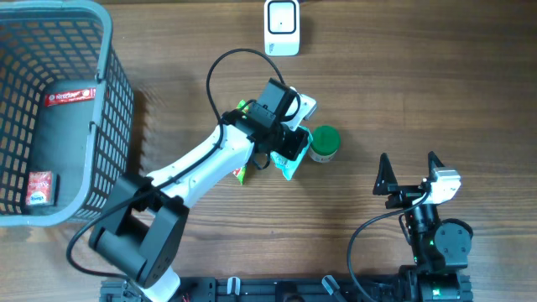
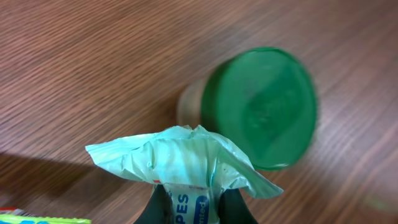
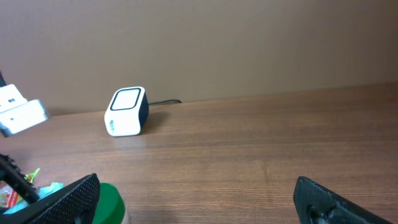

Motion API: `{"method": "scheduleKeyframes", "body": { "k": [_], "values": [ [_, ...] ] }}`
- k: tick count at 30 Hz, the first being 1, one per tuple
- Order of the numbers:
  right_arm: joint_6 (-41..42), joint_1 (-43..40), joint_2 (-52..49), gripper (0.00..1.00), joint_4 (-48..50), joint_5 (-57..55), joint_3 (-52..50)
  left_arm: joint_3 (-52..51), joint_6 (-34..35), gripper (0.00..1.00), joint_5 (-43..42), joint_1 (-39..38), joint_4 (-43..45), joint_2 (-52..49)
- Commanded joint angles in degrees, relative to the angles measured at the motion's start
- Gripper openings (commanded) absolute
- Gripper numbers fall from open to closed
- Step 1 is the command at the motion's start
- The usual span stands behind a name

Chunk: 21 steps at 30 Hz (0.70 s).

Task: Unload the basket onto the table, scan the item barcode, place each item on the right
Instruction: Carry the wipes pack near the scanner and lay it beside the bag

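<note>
Left wrist view: left claw clamped on teal wipes packet; green-lidded jar just ahead of claw. Pickup judged done; scanner well beyond claw, barcode not yet presented. Right claw spread wide, empty.

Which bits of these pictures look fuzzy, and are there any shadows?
Left wrist view: the green lid looks smeared and soft, while the crinkly packet edge in front is sharper. Overhead view: crisp all over, with the basket throwing a soft shadow on the table. Right wrist view: the white scanner is clear, but the close dark fingers are soft.
</note>
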<state>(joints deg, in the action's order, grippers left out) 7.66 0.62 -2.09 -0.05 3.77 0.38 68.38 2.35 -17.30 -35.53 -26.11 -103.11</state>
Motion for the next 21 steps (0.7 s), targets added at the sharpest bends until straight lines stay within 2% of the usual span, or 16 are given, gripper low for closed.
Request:
{"method": "scheduleKeyframes", "body": {
  "k": [1, 5, 6, 7, 8, 9, 14, 18, 19, 20, 21],
  "values": [
    [-0.09, 0.17, 0.02, 1.0, 0.13, -0.94, -0.09, -0.33, 3.1, 0.04, 4.11, 0.09, -0.94, -3.63],
    [-0.07, 0.17, 0.02, 1.0, 0.13, -0.94, -0.09, -0.33, 3.34, 0.12, 4.13, 0.42, 0.09, -2.38],
    [-0.09, 0.17, 0.02, 1.0, 0.13, -0.94, -0.09, -0.33, 4.28, 0.29, 4.33, 0.55, 0.44, -1.86],
    [-0.07, 0.17, 0.02, 1.0, 0.13, -0.94, -0.09, -0.31, 4.57, 0.57, 4.33, 0.55, 0.66, -1.4],
    [-0.07, 0.17, 0.02, 1.0, 0.13, -0.94, -0.09, -0.28, 4.57, 1.0, 4.33, 0.55, 1.03, -0.87],
    [-0.09, 0.17, 0.02, 1.0, 0.13, -0.94, -0.09, -0.15, 4.57, 1.0, 4.33, 0.55, 1.07, -0.39],
    [-0.07, 0.17, 0.02, 1.0, 0.13, -0.94, -0.09, 2.05, 4.59, 1.0, 4.28, 0.55, 1.05, 6.95],
    [-0.09, 0.17, 0.02, 1.0, 0.13, -0.94, -0.09, 2.19, 4.42, 0.99, 0.02, 0.09, -2.01, 12.98],
    [-0.07, 0.17, 0.02, 1.0, 0.15, -0.94, -0.09, 2.19, 4.09, 0.49, 0.02, 0.11, -2.58, 13.44],
    [-0.09, 0.17, 0.02, 1.0, 0.13, -0.94, -0.09, 2.08, 4.66, 0.04, 0.0, 0.11, -3.39, 13.29],
    [-0.09, 0.17, 0.02, 1.0, 0.13, -0.94, -0.09, 1.79, 5.44, 0.04, 0.04, -0.02, -4.28, 12.44]
  ]
}}
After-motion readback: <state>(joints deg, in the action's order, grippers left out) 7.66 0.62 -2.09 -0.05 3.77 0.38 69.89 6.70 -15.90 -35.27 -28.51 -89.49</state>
